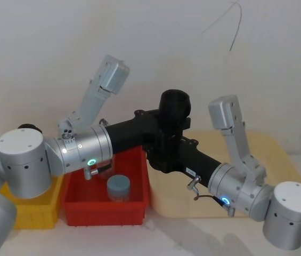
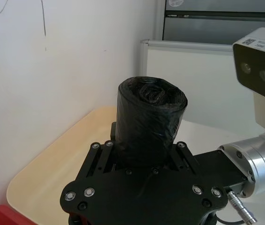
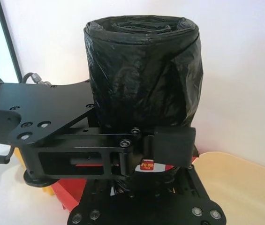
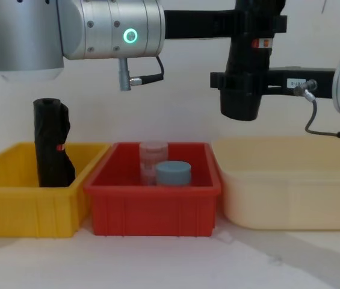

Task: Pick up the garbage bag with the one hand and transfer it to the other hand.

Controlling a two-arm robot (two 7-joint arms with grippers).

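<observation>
The bag point(image 4: 245, 99) stands upright in mid-air, high over the seam between the red bin point(image 4: 154, 211) and the beige tray point(image 4: 290, 205), with its red-and-white label point(image 4: 261, 43) on the near side. The left gripper point(image 4: 251, 24) reaches in from the left and is clamped on the bag's upper part. The right gripper point(image 4: 242, 78) reaches in from the right and sits around the lower part; I cannot tell whether it grips. At left, a second black roll point(image 4: 52, 144) stands in the yellow bin point(image 4: 13, 205). A clear jar point(image 4: 153, 158) and a blue-lidded jar point(image 4: 173, 173) stand in the red bin.
</observation>
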